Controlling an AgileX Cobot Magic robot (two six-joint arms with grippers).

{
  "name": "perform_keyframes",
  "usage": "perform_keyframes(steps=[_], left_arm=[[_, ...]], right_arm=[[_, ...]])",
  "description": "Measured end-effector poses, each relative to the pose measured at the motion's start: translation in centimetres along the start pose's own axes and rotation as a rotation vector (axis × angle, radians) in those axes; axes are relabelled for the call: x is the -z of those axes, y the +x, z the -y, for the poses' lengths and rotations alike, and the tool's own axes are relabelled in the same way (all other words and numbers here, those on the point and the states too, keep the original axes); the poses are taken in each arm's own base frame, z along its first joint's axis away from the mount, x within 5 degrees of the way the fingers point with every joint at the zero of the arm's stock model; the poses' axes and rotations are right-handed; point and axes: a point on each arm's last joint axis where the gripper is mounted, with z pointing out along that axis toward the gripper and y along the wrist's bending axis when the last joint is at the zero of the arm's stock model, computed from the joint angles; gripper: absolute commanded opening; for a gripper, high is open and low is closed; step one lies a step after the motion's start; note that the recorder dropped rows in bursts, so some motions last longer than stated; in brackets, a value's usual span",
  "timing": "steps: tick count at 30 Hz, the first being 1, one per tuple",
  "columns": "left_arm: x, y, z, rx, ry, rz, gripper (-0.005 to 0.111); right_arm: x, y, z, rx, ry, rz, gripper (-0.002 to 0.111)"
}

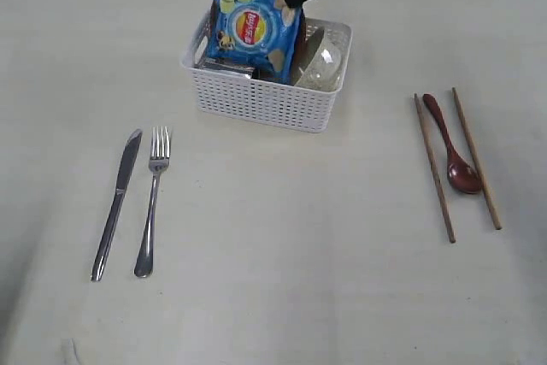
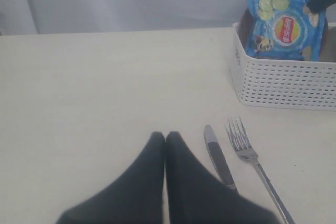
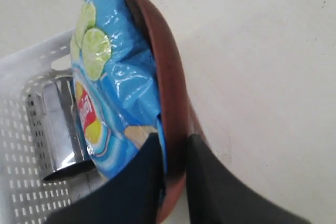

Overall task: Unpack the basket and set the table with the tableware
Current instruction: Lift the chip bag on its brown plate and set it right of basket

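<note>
Brown plate [image 3: 168,66]: round, reddish-brown, standing on edge in the white lattice basket [image 1: 256,104], directly behind the blue chip bag [image 3: 115,77].

Right claw [image 3: 175,145]: narrowly parted and clamped over the plate's rim, one finger on each face, with the bag's edge caught against the inner finger. A steel cup [image 3: 55,124] lies in the basket beyond the bag from this claw.

Right arm: reaches down over the basket's far side.

Left claw [image 2: 166,137]: closed, empty, well above the desk [image 1: 282,237], with the knife [image 2: 219,163] and fork [image 2: 252,161] some way ahead of it.
</note>
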Motion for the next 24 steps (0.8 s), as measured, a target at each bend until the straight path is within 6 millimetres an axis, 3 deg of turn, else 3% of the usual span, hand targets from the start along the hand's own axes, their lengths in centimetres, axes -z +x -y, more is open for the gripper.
perform_keyframes(steps=[7, 12, 19, 24], left_arm=[[0.0, 0.0, 0.0, 0.000, 0.000, 0.000, 0.000], [0.0, 0.0, 0.0, 0.000, 0.000, 0.000, 0.000], [0.0, 0.0, 0.0, 0.000, 0.000, 0.000, 0.000], [0.0, 0.0, 0.0, 0.000, 0.000, 0.000, 0.000]], right_arm=[[5.0, -2.1, -0.6, 0.018, 0.057, 0.096, -0.001], [8.8, -1.8, 1.5, -0.095, 0.135, 0.159, -0.001], [13.3, 2.1, 7.2, -0.358, 0.211, 0.203, -0.001], [14.5, 6.5, 11.3, -0.574, 0.228, 0.189, -0.001]])
